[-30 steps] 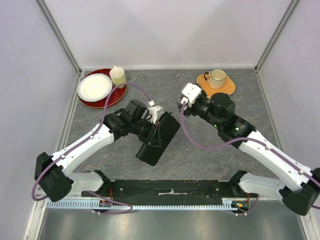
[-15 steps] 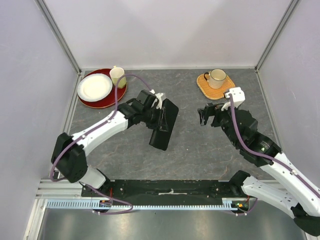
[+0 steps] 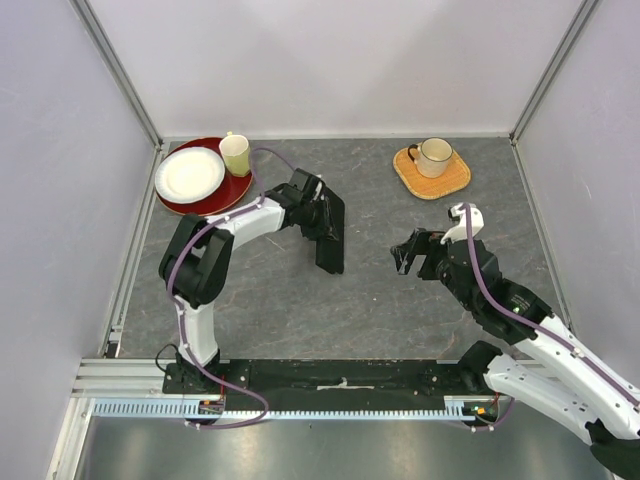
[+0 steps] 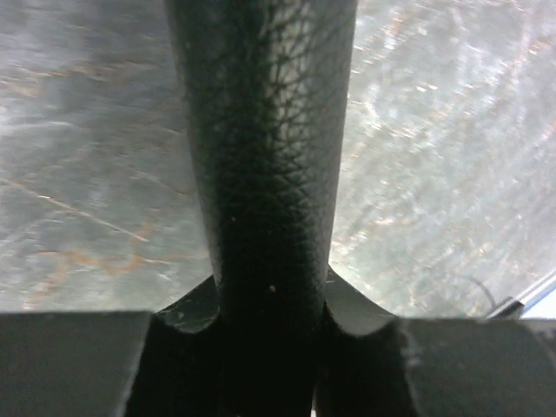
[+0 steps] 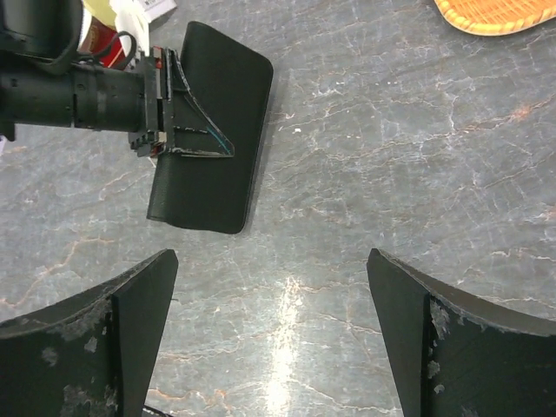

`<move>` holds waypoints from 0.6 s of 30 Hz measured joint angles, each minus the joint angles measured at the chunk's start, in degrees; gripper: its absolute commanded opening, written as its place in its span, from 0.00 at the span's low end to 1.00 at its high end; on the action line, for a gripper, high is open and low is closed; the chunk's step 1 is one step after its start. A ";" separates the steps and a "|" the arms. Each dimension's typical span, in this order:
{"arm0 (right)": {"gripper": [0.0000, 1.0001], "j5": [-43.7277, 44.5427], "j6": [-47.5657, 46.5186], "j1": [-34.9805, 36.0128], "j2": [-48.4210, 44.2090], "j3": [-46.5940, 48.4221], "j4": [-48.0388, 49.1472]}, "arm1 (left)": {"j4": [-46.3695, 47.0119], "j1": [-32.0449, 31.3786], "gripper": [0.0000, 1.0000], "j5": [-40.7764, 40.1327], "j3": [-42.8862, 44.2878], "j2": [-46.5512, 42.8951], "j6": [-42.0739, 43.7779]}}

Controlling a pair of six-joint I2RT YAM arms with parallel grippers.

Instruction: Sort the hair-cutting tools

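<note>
No hair-cutting tools show in any view. A black textured zip case (image 3: 333, 238) sits left of the table's middle, and my left gripper (image 3: 316, 212) is shut on its edge. In the left wrist view the case (image 4: 265, 130) runs straight out from between the left gripper (image 4: 269, 304). Whether it rests on the table or hangs just above it, I cannot tell. My right gripper (image 3: 405, 254) hovers to the right of the case, open wide, nothing between its fingers. From the right wrist, the case (image 5: 213, 174) lies beyond the right gripper (image 5: 271, 287), with the left gripper (image 5: 187, 122) clamped on it.
A red plate (image 3: 222, 193) carrying a white plate (image 3: 189, 173) and a pale yellow mug (image 3: 236, 153) stands at the back left. A woven mat (image 3: 447, 181) with a white cup (image 3: 434, 155) stands at the back right. Walls close three sides.
The left arm carried the case back, turning it lengthwise. The right gripper drew away from the case toward the right and near side and opened wide.
</note>
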 measured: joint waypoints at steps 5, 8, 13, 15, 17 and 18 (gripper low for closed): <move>0.98 -0.46 1.62 0.00 -1.14 -0.68 0.11 | -1.11 3.26 0.74 -1.70 0.00 1.73 0.50; 0.98 -0.61 2.27 0.00 -0.79 -1.20 0.02 | -1.38 3.85 0.96 -3.98 -0.02 1.70 1.22; 0.98 0.68 3.50 0.00 0.48 -1.36 -0.92 | -4.76 4.04 0.99 -10.05 -0.70 -0.57 2.45; 0.98 2.51 4.37 0.00 0.52 -1.33 -1.99 | -6.91 4.13 1.00 -12.70 -1.62 -3.80 2.78; 0.98 4.59 4.90 0.00 0.24 -1.31 -3.17 | -8.33 4.26 1.00 -14.58 -3.06 -8.66 3.02; 0.98 5.62 5.20 0.00 -0.04 -1.20 -3.93 | -8.81 4.26 1.00 -15.34 -4.00 -11.67 3.04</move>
